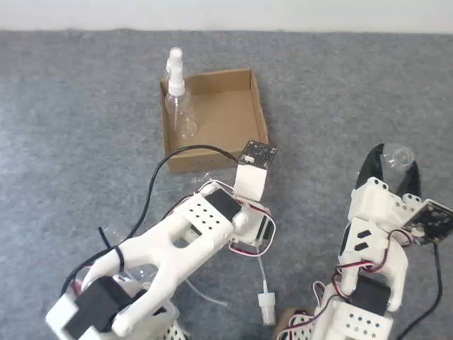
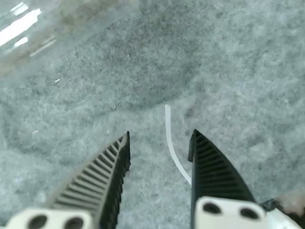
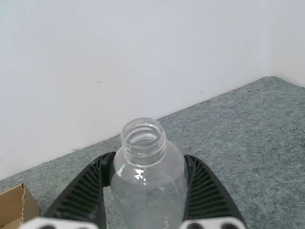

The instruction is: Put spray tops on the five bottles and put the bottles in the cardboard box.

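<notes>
One uncapped bottle [image 3: 143,143] sits gripped in the right hand [image 3: 148,162]; the left hand [image 2: 159,140] hangs open above a loose tube [image 2: 171,145].

White arms [image 1: 177,237], black ribbed tools [image 2: 161,133]

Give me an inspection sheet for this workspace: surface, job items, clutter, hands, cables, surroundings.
Surface: grey carpet, nothing spilled.
Job's things: cardboard box open, one capped bottle inside by a side wall; uncapped bottle in the right hand; loose spray top on the carpet between the arms; thin white tube on the carpet between the left hand's fingers; clear glossy object near it, probably a bottle.
Clutter: nothing seen.
Hands: left hand open over the carpet; right hand shut on the uncapped bottle.
Cables: black cable loops over the left arm; another black cable beside the right arm.
Surroundings: white wall.
</notes>
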Robot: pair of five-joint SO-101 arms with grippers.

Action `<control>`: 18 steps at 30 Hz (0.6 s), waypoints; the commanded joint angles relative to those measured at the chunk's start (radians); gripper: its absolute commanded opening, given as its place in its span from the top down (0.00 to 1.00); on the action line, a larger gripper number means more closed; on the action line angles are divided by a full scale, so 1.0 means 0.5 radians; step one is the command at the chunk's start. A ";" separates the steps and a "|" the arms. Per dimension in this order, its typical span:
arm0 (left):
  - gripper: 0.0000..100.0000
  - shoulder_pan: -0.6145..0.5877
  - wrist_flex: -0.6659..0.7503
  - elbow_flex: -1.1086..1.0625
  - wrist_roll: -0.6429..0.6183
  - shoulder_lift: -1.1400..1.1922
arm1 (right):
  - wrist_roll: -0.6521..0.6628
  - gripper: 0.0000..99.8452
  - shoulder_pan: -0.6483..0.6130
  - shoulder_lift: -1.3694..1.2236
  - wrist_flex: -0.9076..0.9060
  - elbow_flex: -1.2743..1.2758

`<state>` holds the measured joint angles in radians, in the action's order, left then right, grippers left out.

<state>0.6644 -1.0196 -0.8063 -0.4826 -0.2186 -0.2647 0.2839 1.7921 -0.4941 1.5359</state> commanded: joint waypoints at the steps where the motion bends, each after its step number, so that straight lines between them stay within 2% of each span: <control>1: 0.81 0.028 0.068 0.029 -0.025 -0.061 | -0.009 0.99 -0.020 0.044 0.057 -0.107; 5: 0.82 0.031 0.101 0.130 -0.025 0.199 | -0.006 0.99 -0.020 0.044 0.057 -0.107; 9: 0.88 0.031 -0.040 0.364 -0.012 0.417 | -0.003 0.99 -0.017 0.044 0.057 -0.107; 18: 0.98 0.021 -0.107 0.446 -0.009 0.408 | -0.003 0.99 -0.017 0.044 0.057 -0.107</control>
<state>0.6659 -1.0625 -0.6329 -0.4826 0.0161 -0.2647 0.2839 1.7921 -0.4941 1.5359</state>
